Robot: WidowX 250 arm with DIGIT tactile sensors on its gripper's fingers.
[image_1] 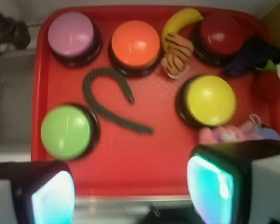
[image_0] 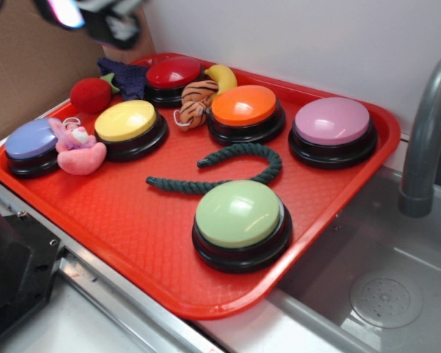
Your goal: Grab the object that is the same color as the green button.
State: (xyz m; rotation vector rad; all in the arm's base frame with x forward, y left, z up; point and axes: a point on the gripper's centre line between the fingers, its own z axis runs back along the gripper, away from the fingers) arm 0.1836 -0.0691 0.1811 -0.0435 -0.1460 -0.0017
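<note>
A textured red plastic tray (image_0: 132,228) carries round dome buttons on black bases: pale green (image_0: 239,213), yellow (image_0: 126,120), orange (image_0: 244,105), pinkish purple (image_0: 332,120), dark red (image_0: 173,72) and lavender blue (image_0: 31,138). The twisted rope (image_0: 228,173) is dark green; a plush tiger (image_0: 197,99) is orange with black stripes.

Gripper held high, jaws apart

In the exterior view only a blurred dark part of the gripper (image_0: 95,18) shows at the far left top edge, raised well above the surface. In the wrist view the gripper (image_1: 130,193) looks straight down, its two fingers (image_1: 51,193) wide apart at the near edge, nothing between them, pads glowing pale cyan.
</note>
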